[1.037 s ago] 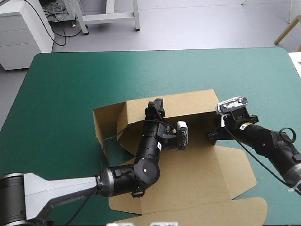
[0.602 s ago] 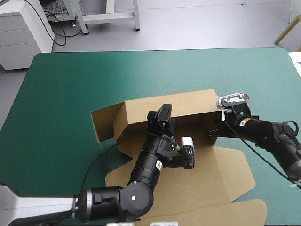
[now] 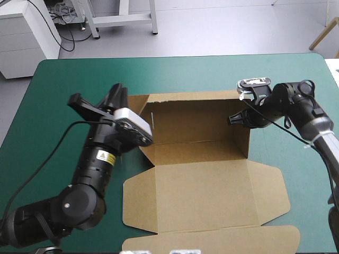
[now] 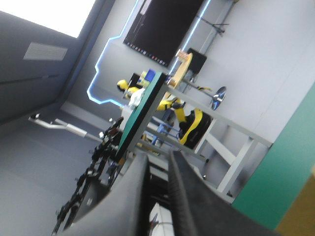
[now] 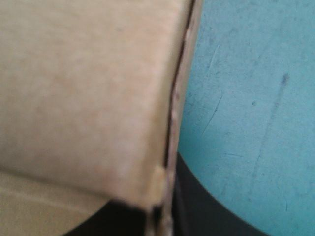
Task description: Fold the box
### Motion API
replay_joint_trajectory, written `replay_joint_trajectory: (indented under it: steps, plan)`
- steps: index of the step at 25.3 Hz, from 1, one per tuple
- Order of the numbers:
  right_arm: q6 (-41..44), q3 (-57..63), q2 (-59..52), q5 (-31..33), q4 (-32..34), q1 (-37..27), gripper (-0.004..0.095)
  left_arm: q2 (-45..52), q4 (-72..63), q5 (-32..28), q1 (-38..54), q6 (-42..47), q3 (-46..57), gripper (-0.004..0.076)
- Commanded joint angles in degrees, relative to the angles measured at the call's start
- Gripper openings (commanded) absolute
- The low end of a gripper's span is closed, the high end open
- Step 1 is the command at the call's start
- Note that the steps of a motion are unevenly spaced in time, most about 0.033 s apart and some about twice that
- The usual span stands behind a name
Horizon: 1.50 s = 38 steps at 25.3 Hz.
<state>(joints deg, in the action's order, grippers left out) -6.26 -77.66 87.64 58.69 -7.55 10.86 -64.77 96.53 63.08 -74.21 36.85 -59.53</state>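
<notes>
The brown box (image 3: 206, 182) lies mid-table. Its back wall (image 3: 190, 114) and both side walls stand up, and the lid lies flat toward the near edge. My right gripper (image 3: 235, 119) is at the top of the right wall, near the far right corner. In the right wrist view it (image 5: 167, 209) is shut on that wall's edge, with the board (image 5: 83, 98) filling the left half of the picture. My left gripper (image 3: 98, 103) is raised just left of the box's left wall and touches nothing. In the left wrist view its fingers (image 4: 160, 157) are shut and point level into the room.
The teal-green cover (image 3: 212, 74) lies bare beyond the box and on its left side (image 3: 47, 121). The lid's front flap (image 3: 212, 241) reaches close to the table's near edge. The left arm's body stands over the near left part of the table.
The left arm has lifted out of the box and swung left. The back wall and side walls have come upright. The right gripper has moved toward the far edge with the right wall.
</notes>
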Motion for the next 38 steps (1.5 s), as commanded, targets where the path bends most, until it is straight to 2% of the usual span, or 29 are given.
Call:
replay_joint_trajectory:
  steps: [1,3,6,9,12,15,18,23,28,33,38]
  plan:
    - [0.06,-6.13,4.84,1.16,-2.23,-0.19,0.0000,4.25,3.72,0.00,5.18,0.63,-1.73,-0.0009]
    - [0.24,-9.65,8.71,1.90,-2.23,-0.19,0.0000,6.22,0.99,-1.55,9.50,0.63,-1.73,-0.0009]
    - [0.54,-17.35,16.72,3.12,-2.10,-0.19,0.0000,10.02,-7.41,-5.21,20.81,0.52,-1.73,-0.0009]
    - [0.54,-22.67,21.76,3.71,-1.38,-0.19,0.0000,11.72,-15.03,-6.01,30.34,-0.22,-1.73,-0.0009]
    - [0.54,-25.63,23.65,3.34,-0.08,-0.19,0.0040,11.94,-33.37,-6.69,40.14,-4.02,-1.73,-0.0009]
    - [1.01,-27.01,23.65,3.99,3.89,-0.19,0.0267,11.94,-42.82,-9.12,46.95,-8.91,-1.73,-0.0009]
    - [1.07,-29.47,23.65,6.27,4.48,-0.19,0.0566,11.83,-50.59,-10.28,53.44,-12.50,-1.73,-0.0009]
    - [1.07,-32.89,22.28,9.88,4.35,-0.19,0.0562,11.62,-57.23,-12.00,61.42,-16.72,-1.73,-0.0009]
    - [-0.26,-32.99,16.84,10.14,5.69,-0.19,0.0561,9.79,-63.82,-13.66,69.51,-22.13,-1.73,-0.0009]
    - [-1.22,-32.99,11.40,8.95,5.68,-0.19,0.0558,6.17,-76.25,-16.82,77.07,-28.87,-1.73,-0.0009]
    - [0.46,-32.64,10.36,9.51,5.44,-0.19,0.0531,2.30,-89.32,-16.85,81.68,-36.05,-1.73,-0.0009]
